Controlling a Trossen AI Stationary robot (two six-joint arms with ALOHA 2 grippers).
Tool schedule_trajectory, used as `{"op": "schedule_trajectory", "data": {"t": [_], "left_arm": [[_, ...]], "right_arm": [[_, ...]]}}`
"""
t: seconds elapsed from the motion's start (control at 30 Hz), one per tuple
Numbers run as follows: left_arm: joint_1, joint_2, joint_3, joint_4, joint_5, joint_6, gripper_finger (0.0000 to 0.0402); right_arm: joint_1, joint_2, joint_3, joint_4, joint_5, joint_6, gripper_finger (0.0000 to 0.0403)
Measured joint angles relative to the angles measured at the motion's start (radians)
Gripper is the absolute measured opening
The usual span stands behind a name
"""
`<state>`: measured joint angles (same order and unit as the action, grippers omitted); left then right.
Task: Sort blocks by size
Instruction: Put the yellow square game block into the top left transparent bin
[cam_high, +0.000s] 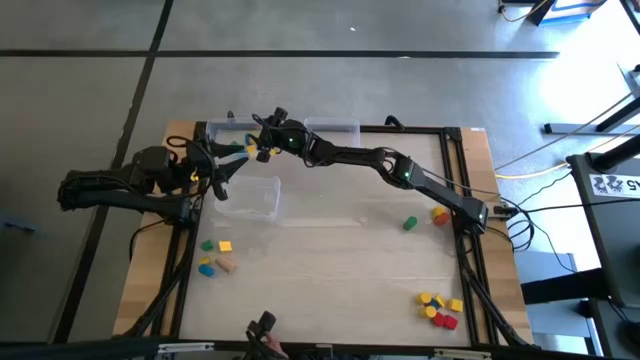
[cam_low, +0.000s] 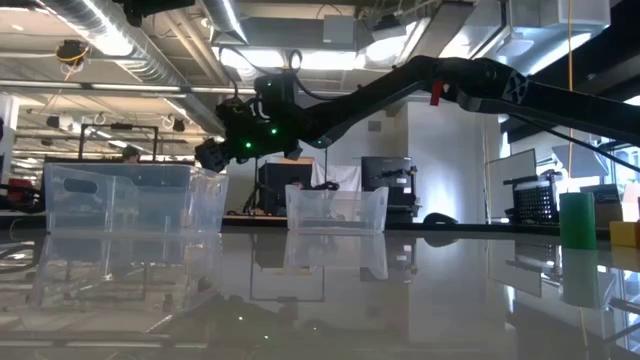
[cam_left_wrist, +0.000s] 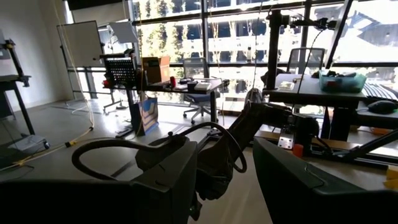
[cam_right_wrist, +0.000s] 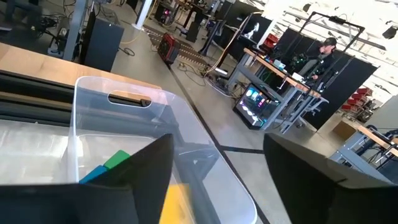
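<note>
We see a yellow block (cam_right_wrist: 177, 202) between our right tool's (cam_high: 262, 150) parted fingers, above the far-left bin (cam_right_wrist: 149, 134) holding green and blue blocks; others lie scattered on the desk (cam_high: 330, 270). Released off-centre, it could bounce off the rim. Our left tool (cam_high: 222, 172) hovers beside, fingers apart, empty.

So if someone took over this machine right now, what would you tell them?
Right gripper: open over the far-left bin, a yellow block just under its fingers; green and blue blocks already lie in the bin.
Left gripper: open, empty, raised beside the near bin.
Left to sort: a group at the near left, a cluster at the near right, and a green block with others by the right edge.
</note>
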<state>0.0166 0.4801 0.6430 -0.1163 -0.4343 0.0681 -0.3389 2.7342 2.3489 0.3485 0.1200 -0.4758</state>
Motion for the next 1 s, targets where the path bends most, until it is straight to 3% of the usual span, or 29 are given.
{"op": "schedule_trajectory", "data": {"t": [0.17,0.4,0.6,0.8,1.0], "left_arm": [[0.0,0.0,0.0,-0.004,0.0,-0.009,0.0155],[0.0,0.0,0.0,-0.009,0.0,-0.011,0.0155],[-0.004,0.001,0.0,-0.011,0.0,-0.016,0.0155],[-0.003,0.017,0.0,-0.013,0.003,-0.055,0.0155],[-0.004,0.074,0.0,0.004,0.097,-0.061,0.0155]], "right_arm": [[-0.001,0.0,0.0,0.0,-0.001,-0.003,0.0282],[0.007,-0.048,0.0,-0.095,-0.048,-0.052,0.0281],[0.043,-0.163,0.0,-0.353,-0.131,-0.104,0.028],[0.088,-0.308,0.0,-0.631,-0.128,-0.174,0.028],[0.122,-0.438,0.0,-0.884,-0.082,-0.23,0.028]]}}
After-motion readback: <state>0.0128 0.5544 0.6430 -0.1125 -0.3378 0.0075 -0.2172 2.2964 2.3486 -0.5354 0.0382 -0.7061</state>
